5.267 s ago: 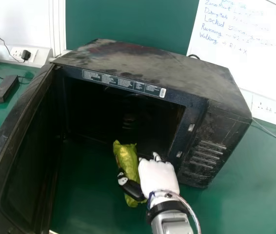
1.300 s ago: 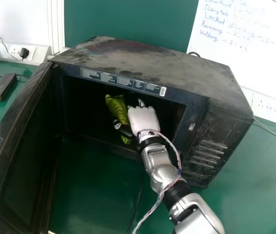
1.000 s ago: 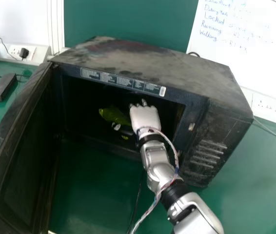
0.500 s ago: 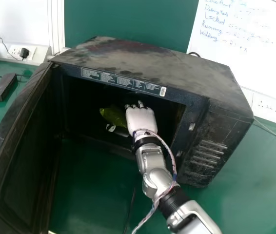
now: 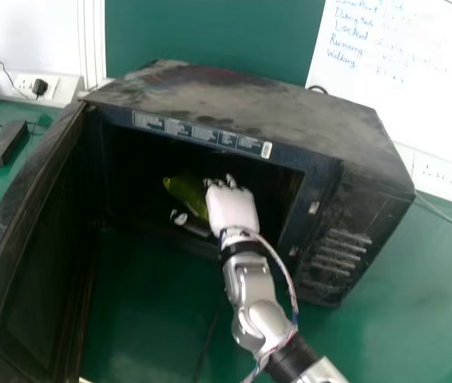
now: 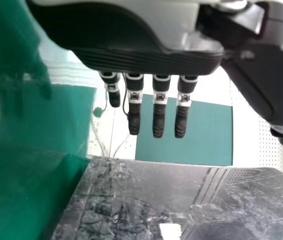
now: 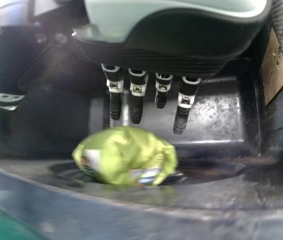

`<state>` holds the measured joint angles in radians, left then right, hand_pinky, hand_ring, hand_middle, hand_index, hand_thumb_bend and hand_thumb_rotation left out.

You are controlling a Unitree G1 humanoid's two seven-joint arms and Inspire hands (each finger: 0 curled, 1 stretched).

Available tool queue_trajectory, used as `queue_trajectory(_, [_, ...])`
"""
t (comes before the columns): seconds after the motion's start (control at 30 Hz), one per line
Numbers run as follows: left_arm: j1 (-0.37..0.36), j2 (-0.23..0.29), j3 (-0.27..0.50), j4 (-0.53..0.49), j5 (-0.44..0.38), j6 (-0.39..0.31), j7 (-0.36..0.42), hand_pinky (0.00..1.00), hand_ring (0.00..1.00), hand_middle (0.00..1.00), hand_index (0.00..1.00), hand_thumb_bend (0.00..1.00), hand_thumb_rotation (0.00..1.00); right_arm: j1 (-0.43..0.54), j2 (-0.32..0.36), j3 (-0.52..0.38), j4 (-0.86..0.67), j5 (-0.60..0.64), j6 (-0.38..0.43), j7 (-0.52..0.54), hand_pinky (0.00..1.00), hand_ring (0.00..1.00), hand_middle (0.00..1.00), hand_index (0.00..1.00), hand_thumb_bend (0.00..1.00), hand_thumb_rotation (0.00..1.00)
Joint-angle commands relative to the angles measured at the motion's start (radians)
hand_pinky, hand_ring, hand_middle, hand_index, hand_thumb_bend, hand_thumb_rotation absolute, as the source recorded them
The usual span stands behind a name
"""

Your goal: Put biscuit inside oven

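Observation:
In the head view my right hand (image 5: pixel 231 207) is inside the mouth of the black oven (image 5: pixel 242 108), beside the green biscuit packet (image 5: pixel 186 194). The right wrist view has the packet (image 7: pixel 126 156) lying on the oven's floor, apart from the straight fingers of my right hand (image 7: pixel 137 102). Part of the packet is hidden behind the hand in the head view. My left hand (image 6: pixel 159 112) has its fingers straight and holds nothing in the left wrist view.
The oven door (image 5: pixel 38 239) is swung wide on the left. A black adapter (image 5: pixel 4 144) lies on the green table (image 5: pixel 150 311) beyond it. The oven's right front pillar stands close to my right hand. Behind are a wall socket strip and a whiteboard (image 5: pixel 418 88).
My right hand has carried the packet from in front of the oven to inside it and let it go. Lately the packet has stayed put while the hand has shifted slightly back.

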<state>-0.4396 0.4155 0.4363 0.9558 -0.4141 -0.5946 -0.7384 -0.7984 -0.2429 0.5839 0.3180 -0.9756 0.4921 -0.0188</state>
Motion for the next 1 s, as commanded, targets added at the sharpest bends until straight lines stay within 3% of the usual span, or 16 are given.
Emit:
queue_trajectory(0.0, [0.043,-0.018,-0.001,0.036,0.003,0.026,0.001,0.78,0.82,0.84,0.82,0.76,0.57,0.038,-0.006,-0.012,-0.063,-0.018,0.019,0.028,0.81,0.89,0.91,0.90,0.90,0.62])
queue_trajectory(0.23, [0.042,-0.019,-0.001,0.036,0.004,0.024,0.000,0.78,0.82,0.84,0.82,0.76,0.57,0.132,-0.019,-0.018,-0.229,-0.081,0.051,0.088,0.80,0.89,0.91,0.90,0.92,0.61])
queue_trajectory(0.47, [0.042,-0.020,-0.001,0.035,0.003,0.025,-0.001,0.78,0.82,0.84,0.82,0.77,0.57,0.228,-0.052,-0.038,-0.392,-0.144,0.034,0.144,0.80,0.88,0.90,0.89,0.93,0.61])
queue_trajectory(0.73, [0.044,-0.023,-0.004,0.028,0.005,0.028,0.004,0.78,0.82,0.84,0.82,0.78,0.58,0.394,-0.117,-0.119,-0.616,-0.127,-0.089,0.136,0.77,0.86,0.88,0.87,0.90,0.59])
queue_trajectory(0.97, [0.045,-0.024,-0.005,0.024,0.004,0.031,0.004,0.79,0.83,0.84,0.81,0.77,0.57,0.569,-0.150,-0.213,-0.793,-0.082,-0.190,0.150,0.74,0.85,0.88,0.86,0.87,0.64])
